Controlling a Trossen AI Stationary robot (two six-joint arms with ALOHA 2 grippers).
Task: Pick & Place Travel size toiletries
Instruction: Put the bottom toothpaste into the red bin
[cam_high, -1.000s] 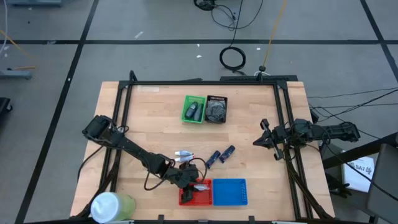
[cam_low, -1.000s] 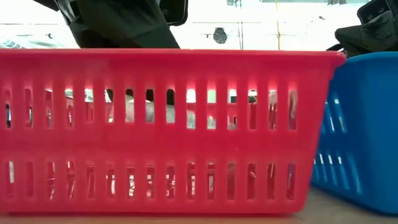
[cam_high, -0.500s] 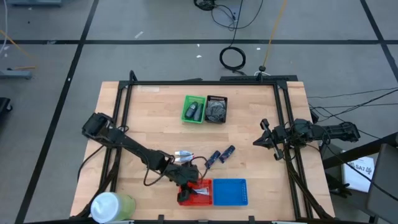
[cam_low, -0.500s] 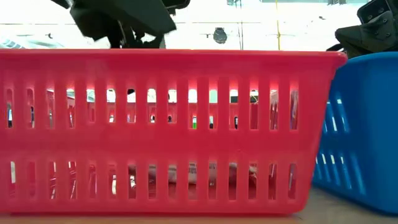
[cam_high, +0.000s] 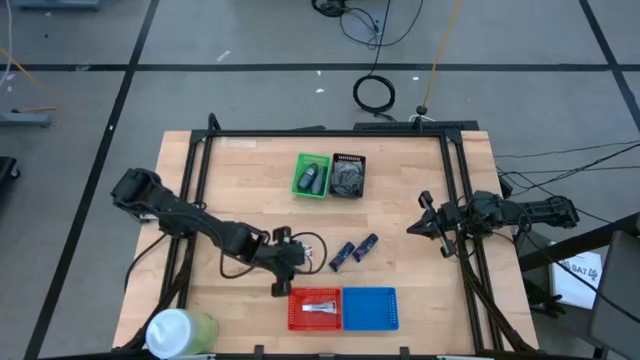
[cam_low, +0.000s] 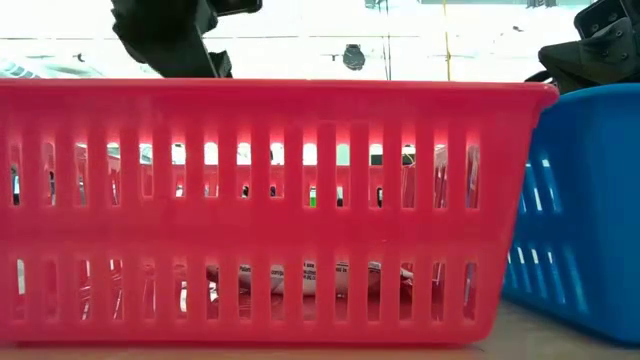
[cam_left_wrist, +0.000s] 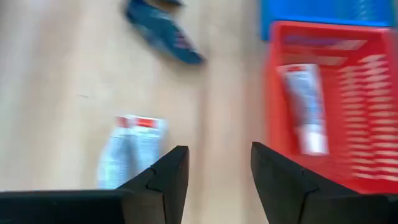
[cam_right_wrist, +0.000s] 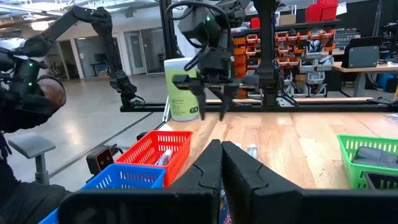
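My left gripper (cam_high: 283, 258) hangs open above the wood, between the red tray (cam_high: 296, 320) and the far trays; its fingers (cam_left_wrist: 163, 177) stand apart over two white-silver tubes (cam_left_wrist: 130, 152) lying flat on the table. One white-silver tube (cam_high: 318, 307) lies on the red tray's floor (cam_left_wrist: 351, 93); it also shows through the slots (cam_low: 310, 280). Two dark navy tubes (cam_high: 340, 257) (cam_high: 365, 243) lie on the table beside the gripper. Grey pieces sit in the green tray (cam_high: 313, 176). My right gripper (cam_high: 424, 217) waits shut near the table's right edge.
A blue tray (cam_high: 370, 308) stands against the red one at the near edge. A black tray (cam_high: 348, 175) adjoins the green one at the far side. A large pale green-white cylinder (cam_high: 180, 330) stands at the near left corner. Bare wood lies between the arms.
My left gripper has let go of a white-silver tube in the red tray, risen out of it and moved toward the far edge, over the tubes on the table. The tube has dropped from mid-height to lie flat on the tray's floor.
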